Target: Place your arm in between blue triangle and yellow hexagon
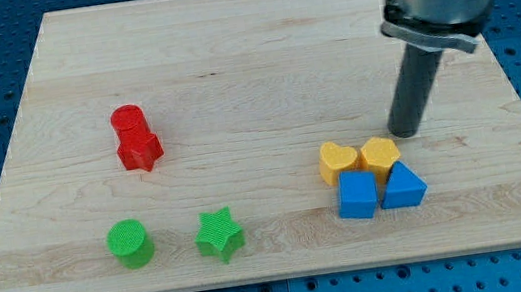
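The blue triangle [404,186] lies at the view's lower right, touching the yellow hexagon [380,155] just above and left of it. My tip [405,133] rests on the board just above and to the right of the yellow hexagon, above the blue triangle. The rod rises from there to the arm's grey body at the view's top right.
A yellow heart [338,162] sits left of the hexagon, and a blue cube [357,195] left of the triangle. A red cylinder [127,120] and a red star [140,150] stand at centre left. A green cylinder [130,243] and a green star [219,234] lie at the lower left.
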{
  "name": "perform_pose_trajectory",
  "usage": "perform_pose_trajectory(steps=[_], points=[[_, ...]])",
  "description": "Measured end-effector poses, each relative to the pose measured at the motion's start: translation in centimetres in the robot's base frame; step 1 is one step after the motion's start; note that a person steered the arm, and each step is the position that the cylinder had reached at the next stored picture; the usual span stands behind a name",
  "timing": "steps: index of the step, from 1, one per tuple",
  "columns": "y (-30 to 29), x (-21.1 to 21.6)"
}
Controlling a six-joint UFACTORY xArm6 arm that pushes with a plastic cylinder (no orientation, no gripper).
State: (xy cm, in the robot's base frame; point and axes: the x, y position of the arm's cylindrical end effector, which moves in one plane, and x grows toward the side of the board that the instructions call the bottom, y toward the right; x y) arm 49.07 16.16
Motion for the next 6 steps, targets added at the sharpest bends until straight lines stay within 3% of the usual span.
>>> perform_pose_trajectory(steps=[2,6], points=[[0.3,4.6],[-5.3,3.7]])
